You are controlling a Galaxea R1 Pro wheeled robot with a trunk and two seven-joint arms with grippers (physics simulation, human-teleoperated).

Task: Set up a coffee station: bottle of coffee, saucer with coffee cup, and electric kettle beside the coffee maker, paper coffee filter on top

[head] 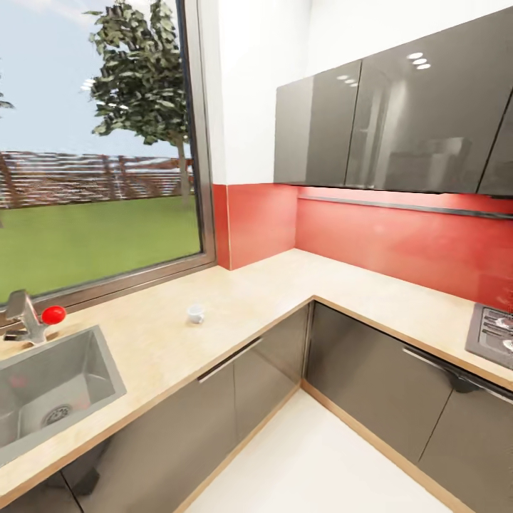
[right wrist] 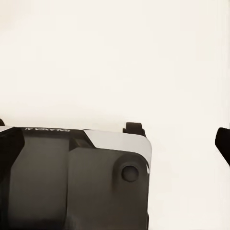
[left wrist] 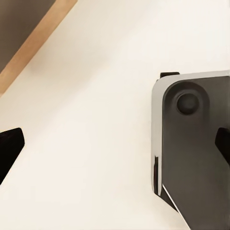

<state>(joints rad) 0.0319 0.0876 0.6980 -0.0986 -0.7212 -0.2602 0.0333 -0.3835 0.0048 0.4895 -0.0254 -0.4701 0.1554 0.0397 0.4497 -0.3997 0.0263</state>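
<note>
Coffee cup [head: 195, 313]: alone on countertop [head: 271, 285], beyond sink [head: 50, 385]. Left gripper [left wrist: 115, 143], right gripper [right wrist: 115, 143]: both wide, empty, above floor [left wrist: 96, 96].

The L-shaped countertop [head: 285, 281] lies open to reach from the floor [head: 320, 456] side, broken by a small white cup [head: 195, 313], perhaps the coffee cup, the sink [head: 50, 385] with its faucet [head: 25, 317], the stove [head: 493, 333], and wall cabinets [head: 399, 121] overhead.

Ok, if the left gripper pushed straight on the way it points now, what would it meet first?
Probably the pale floor: the left gripper points down at it, fingers apart, nothing between them. The robot's dark base sits beside that line; depth is unclear.
</note>
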